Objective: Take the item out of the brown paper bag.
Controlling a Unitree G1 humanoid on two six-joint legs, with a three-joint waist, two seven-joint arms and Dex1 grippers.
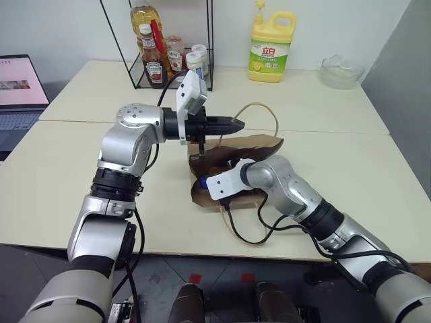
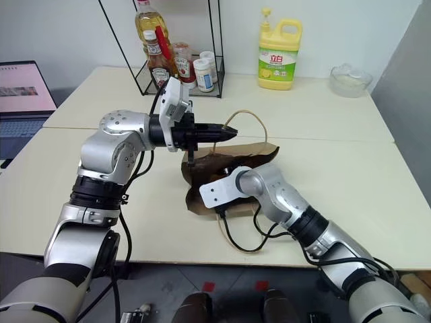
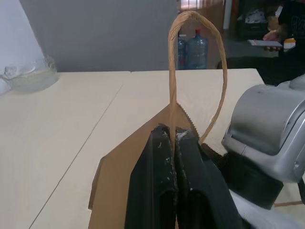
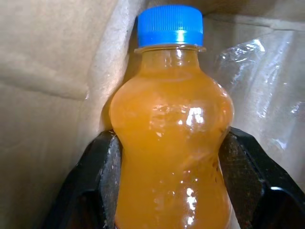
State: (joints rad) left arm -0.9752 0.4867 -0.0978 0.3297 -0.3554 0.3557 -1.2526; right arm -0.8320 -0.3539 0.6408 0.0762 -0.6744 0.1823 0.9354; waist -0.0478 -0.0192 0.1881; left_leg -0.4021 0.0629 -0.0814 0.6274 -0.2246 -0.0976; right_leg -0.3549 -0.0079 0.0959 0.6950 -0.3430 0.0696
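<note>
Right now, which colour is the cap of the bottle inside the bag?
Blue. The cap sits on the orange bottle; the right wrist view shows it best.

Left gripper (image 3: 174, 138) clamped on cord handle (image 3: 220, 90) of brown paper bag (image 3: 121, 181)

Black fingers (image 3: 155, 186) pressed flat together, pinching one strand of the tan loop where it meets the bag's serrated top edge; loop standing upright above the fingertips, bag spread over the pale table (image 3: 71, 124). Grey and black body of the other arm (image 3: 267, 129) just beside the bag. Clear glass bowl (image 3: 28, 76) well apart at the table's edge, water bottles (image 3: 193, 47) beyond
</note>
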